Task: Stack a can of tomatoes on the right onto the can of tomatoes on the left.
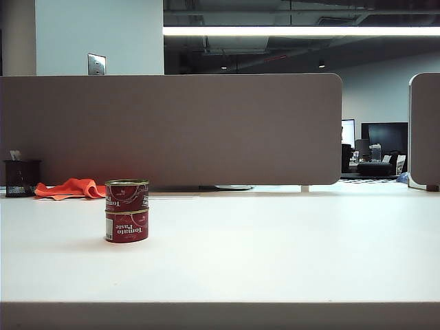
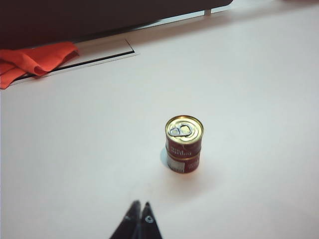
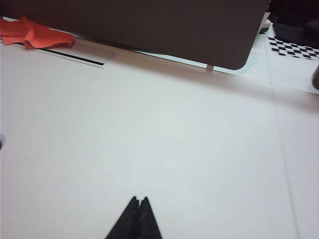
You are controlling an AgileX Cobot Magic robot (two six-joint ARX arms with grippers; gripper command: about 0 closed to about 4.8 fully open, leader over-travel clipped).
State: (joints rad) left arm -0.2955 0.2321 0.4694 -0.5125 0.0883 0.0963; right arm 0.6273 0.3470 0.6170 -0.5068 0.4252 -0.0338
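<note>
Two red tomato paste cans stand stacked on the white table at the left. The upper can rests upright on the lower can. The left wrist view looks down on the stack: the upper can shows its gold pull-tab lid, with the lower can under it. My left gripper is shut and empty, well back from the stack. My right gripper is shut and empty over bare table; only a sliver of a can shows at the left edge of its view. Neither arm appears in the exterior view.
An orange cloth lies at the back left beside a dark mesh holder. A brown partition runs along the table's far edge. The table's front edge is near the camera.
</note>
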